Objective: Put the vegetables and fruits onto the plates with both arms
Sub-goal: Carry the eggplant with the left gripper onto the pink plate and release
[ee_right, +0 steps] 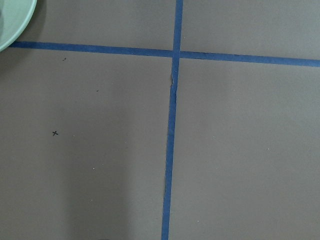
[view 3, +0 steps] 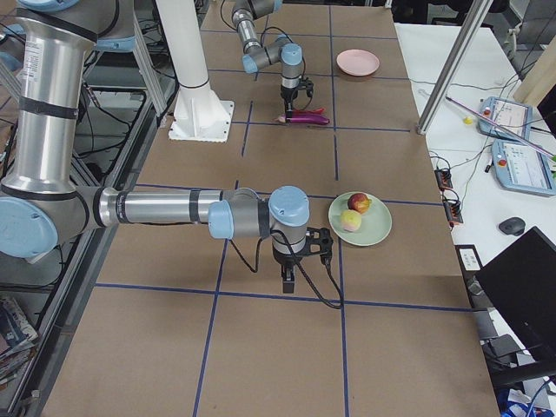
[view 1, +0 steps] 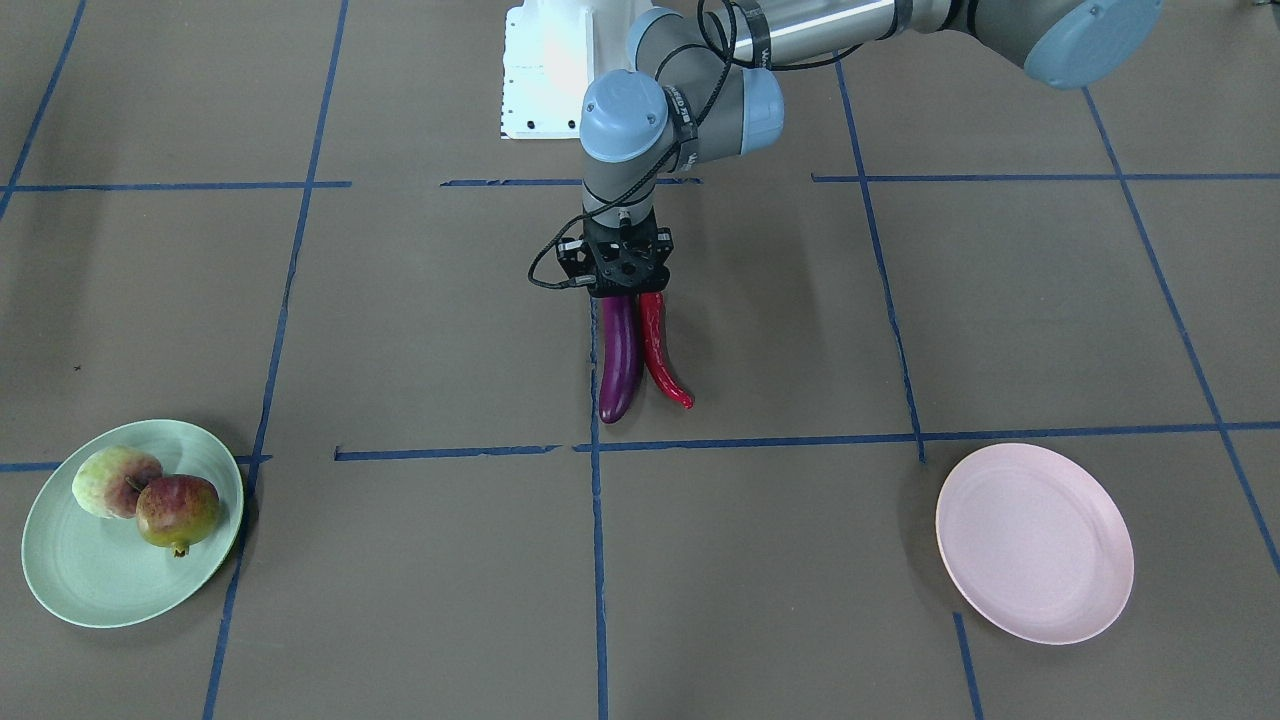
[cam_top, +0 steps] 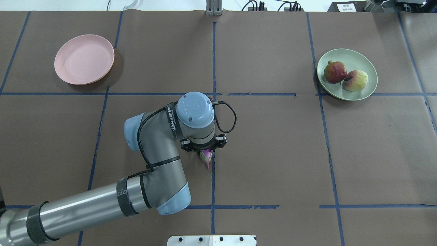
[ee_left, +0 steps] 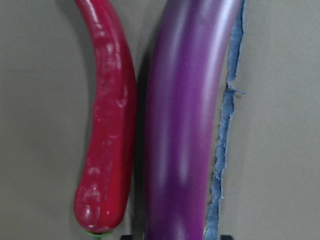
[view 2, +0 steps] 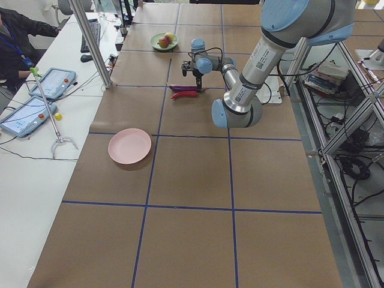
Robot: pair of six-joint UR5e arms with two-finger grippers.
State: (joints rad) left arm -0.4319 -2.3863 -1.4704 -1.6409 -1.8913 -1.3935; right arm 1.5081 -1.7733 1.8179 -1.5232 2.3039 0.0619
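L gripper (view 1: 627,288) sits over eggplant (view 1: 619,360) stem end, beside chili (view 1: 662,355); fingers mostly open, finger gap unreadable for R gripper (view 3: 288,281).

purple eggplant (view 1: 620,355), red chili (view 1: 660,350), mint-green plate (view 1: 90,570), pink plate (view 1: 1035,540), brown table (view 1: 800,560), blue tape lines (view 1: 597,560)

Left claw (view 1: 628,292) hides eggplant (view 1: 620,360) cap — chili (view 1: 664,352) stem too.

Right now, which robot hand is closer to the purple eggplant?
Left. The left gripper is right over the stem end of the eggplant. The right gripper is far away, near the green plate.
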